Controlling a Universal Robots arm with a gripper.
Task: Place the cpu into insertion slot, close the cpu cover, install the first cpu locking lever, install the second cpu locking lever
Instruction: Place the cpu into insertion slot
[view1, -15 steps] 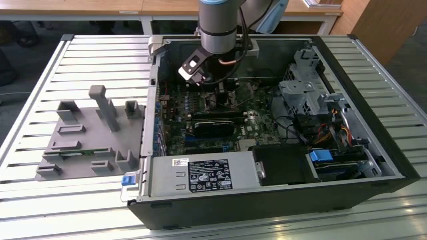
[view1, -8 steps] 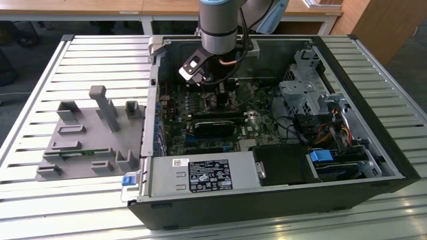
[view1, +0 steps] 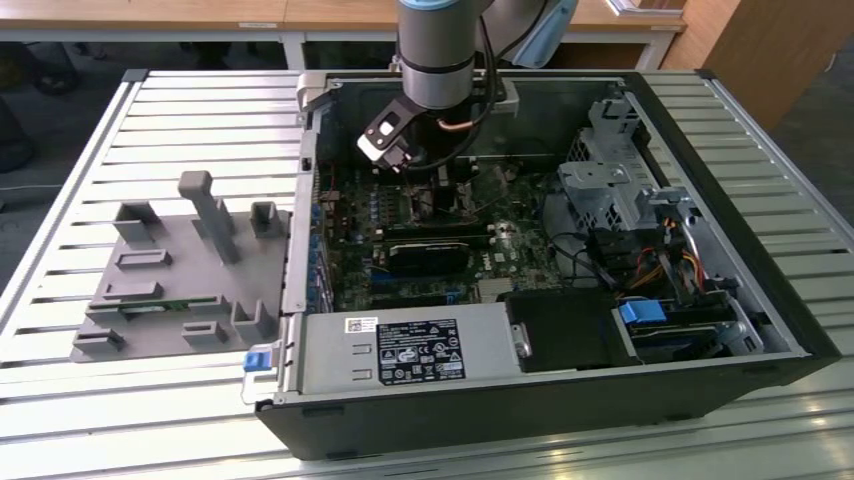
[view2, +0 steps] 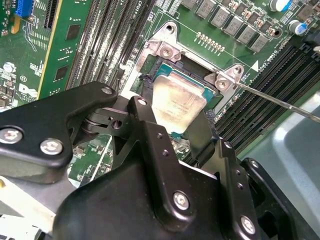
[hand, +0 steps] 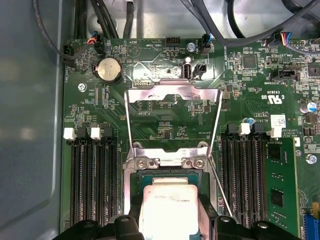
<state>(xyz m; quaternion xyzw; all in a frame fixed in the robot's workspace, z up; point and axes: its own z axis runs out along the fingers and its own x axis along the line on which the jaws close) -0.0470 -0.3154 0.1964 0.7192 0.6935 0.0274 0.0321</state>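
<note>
The cpu (hand: 170, 207), a flat square chip with a dull silvery top, lies level in or just over the insertion slot (hand: 129, 186) on the green board. My gripper (hand: 170, 225) is shut on the cpu, one black finger pressed to each of two opposite edges; the chip (view2: 177, 100) shows between these fingers in both wrist views. The cpu cover (hand: 172, 91), a thin silvery frame with a large window, is swung open and stands away from the slot. A thin locking lever (view2: 280, 102) sticks out beside the socket, unlatched. In the exterior view the gripper (view1: 434, 175) reaches down inside the case.
Long black memory slots (hand: 92, 180) flank the socket on both sides. Cables (hand: 210, 15) hang along the board's edge by the case wall. The open computer case (view1: 747, 300) holds a power supply (view1: 414, 350) and drive cage. A grey fixture (view1: 187, 270) sits at the exterior view's left.
</note>
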